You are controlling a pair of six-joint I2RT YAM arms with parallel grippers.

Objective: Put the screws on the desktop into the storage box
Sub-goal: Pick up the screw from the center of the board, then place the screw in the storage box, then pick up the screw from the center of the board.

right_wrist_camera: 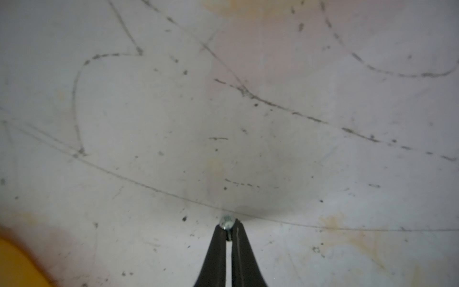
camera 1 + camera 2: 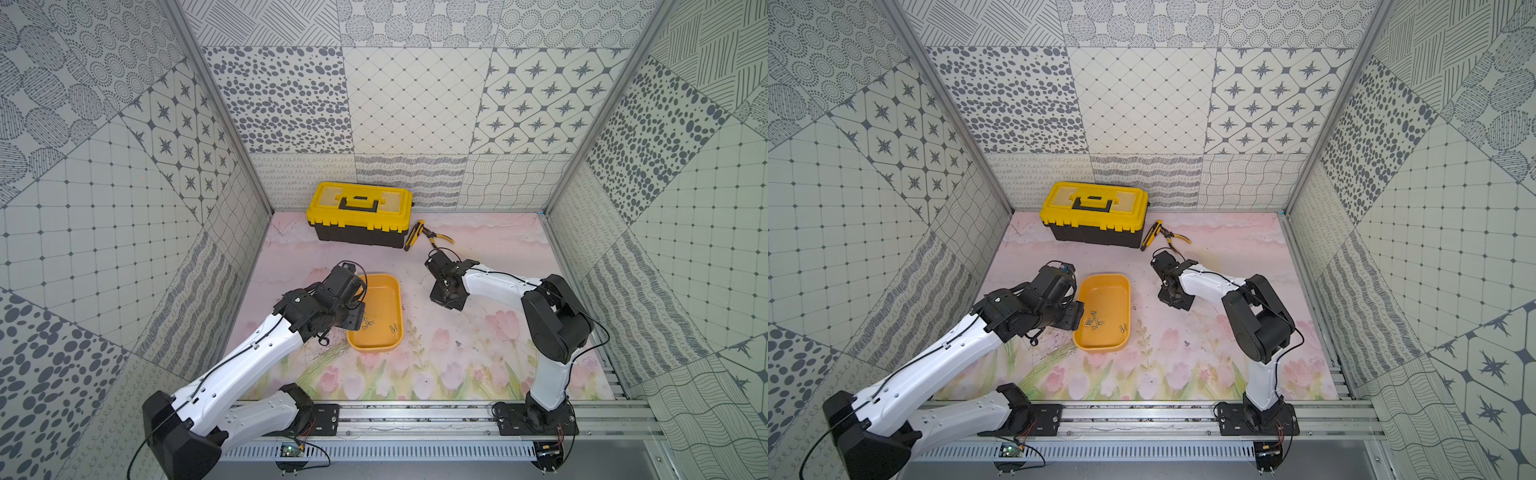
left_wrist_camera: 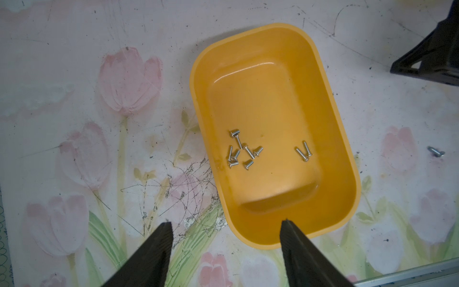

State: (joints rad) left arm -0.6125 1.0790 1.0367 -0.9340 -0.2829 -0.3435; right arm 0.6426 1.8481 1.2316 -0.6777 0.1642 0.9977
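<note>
While left gripper (image 3: 226,222) hangs open, right gripper (image 1: 228,224) pinches screw (image 1: 226,221), pointing down

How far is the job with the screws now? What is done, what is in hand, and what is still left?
Done: about ten screws lie in the yellow box. In hand: the right pincer is shut on one screw close to the desktop. Left: that screw must go in, and at least one loose screw lies on the desktop. The left pincer hangs open and empty by the box.
</note>
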